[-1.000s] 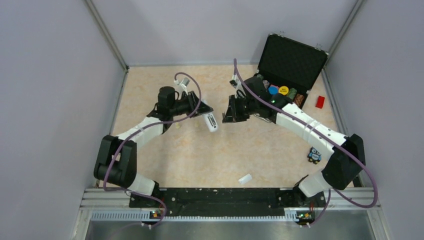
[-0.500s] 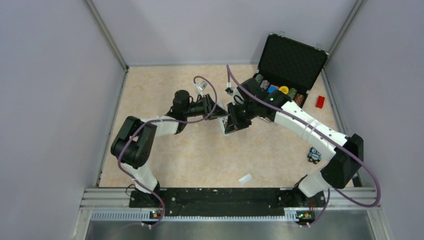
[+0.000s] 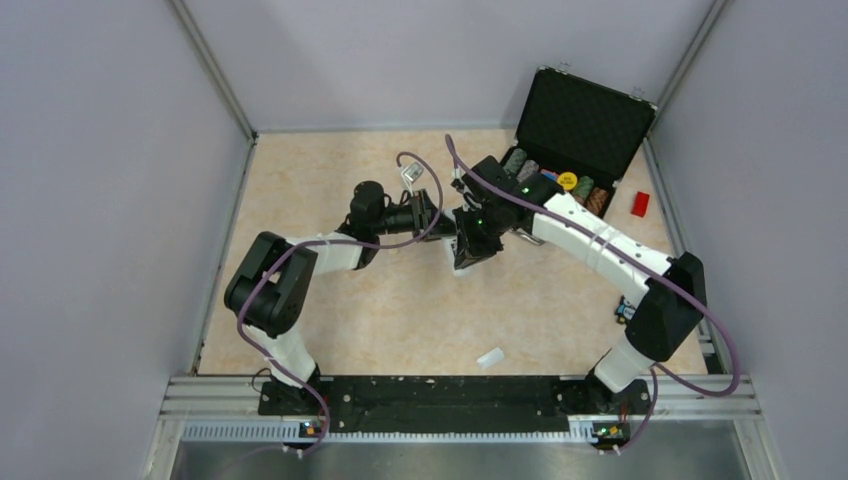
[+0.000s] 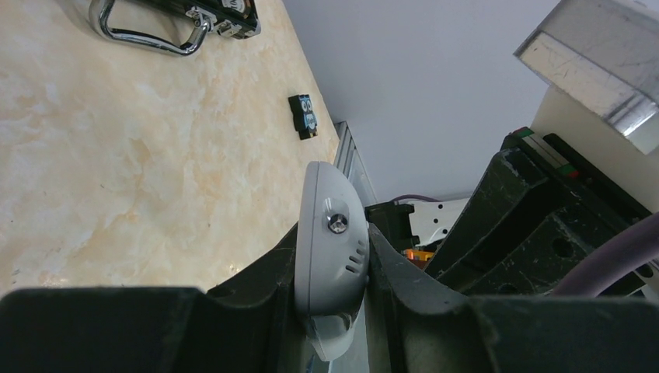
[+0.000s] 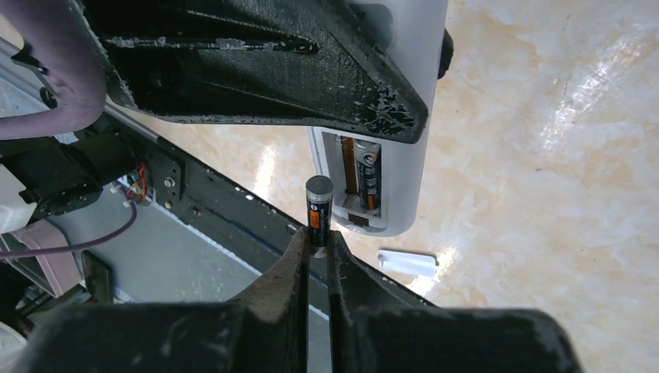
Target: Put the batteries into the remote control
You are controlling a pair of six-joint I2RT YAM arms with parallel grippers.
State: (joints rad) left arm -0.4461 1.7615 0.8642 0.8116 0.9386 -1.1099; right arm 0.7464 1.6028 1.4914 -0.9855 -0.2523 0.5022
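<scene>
**Remote** [image 5: 408,155]: slim white hard-plastic shell. Probably light, stiff and smooth enough to slip. Held above the desk [image 5: 544,155] at its middle, between the two arms. In the right wrist view its long axis runs from top to bottom of the picture. The open battery bay sits at the lower end and faces the camera. The best hold is across the body, clear of the bay, as it is held now.

**Left gripper** [image 4: 330,272]: clamped on the remote's body, fingers on either side. One rounded end of the remote, with a screw in it, sticks out past the fingertips.

**Battery, seated** [image 5: 368,183]: lies in the right-hand slot of the bay, lengthwise along the remote. The slot beside it looks empty, with brownish lining showing.

**Battery, held** [image 5: 319,206]: a small dark cylinder, rigid and likely light. Its round, smooth wall could roll or twist in a pinch. Its long axis is roughly parallel to the remote's, flat metallic end pointing away from the fingers. It sits just beside the bay's left edge. Contact with the remote cannot be judged.

**Right gripper** [image 5: 317,242]: pinched shut on the lower end of the held battery.

**Cover** [image 5: 407,263]: small white piece lying loose on the desk, apart from the remote.

**Case** [image 3: 580,120]: black, lid open, at the far right of the desk.
</scene>
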